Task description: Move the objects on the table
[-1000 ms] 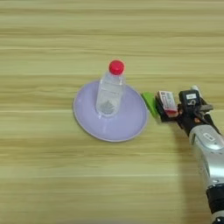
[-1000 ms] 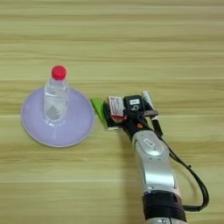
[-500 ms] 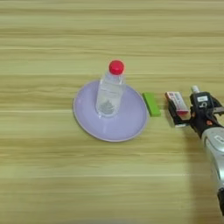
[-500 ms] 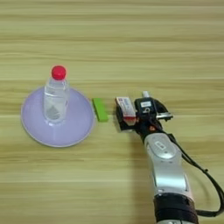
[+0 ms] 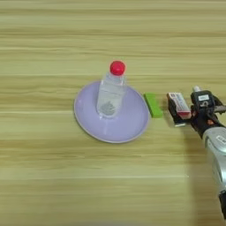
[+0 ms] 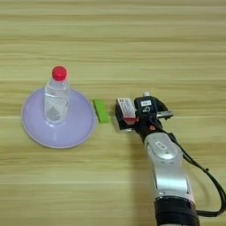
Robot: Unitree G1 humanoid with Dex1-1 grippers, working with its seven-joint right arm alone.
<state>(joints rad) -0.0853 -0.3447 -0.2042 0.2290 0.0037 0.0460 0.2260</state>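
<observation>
One bottle, one plate, one green block and one red-and-white box show in the left eye view, and the white pen appears only as a small white tip. The clear bottle (image 5: 110, 92) with its red cap stands upright on the round lilac plate (image 5: 90, 121) at the centre of the frame. The green block (image 5: 153, 105) lies just right of the plate's rim, on the bare wood. Further right, the flat red-and-white box (image 5: 179, 104) sits against the black end effector (image 5: 194, 110), whose silver forearm runs down to the lower right corner; the white tip of the pen (image 5: 196, 88) pokes out above the black head. The desk (image 5: 57, 39) fills the whole picture, light yellowish wood with streaks running left to right, and nothing of the room shows beyond it. In the right eye view the count is the same: the bottle and the plate sit at middle left, the block just right of the plate, and the box right of the block with a clear gap between them. The end effector is at the centre of the frame, touching the box's right side, with a black cable trailing to the lower right. Whether its fingers clamp the box or merely rest beside it I cannot tell.
</observation>
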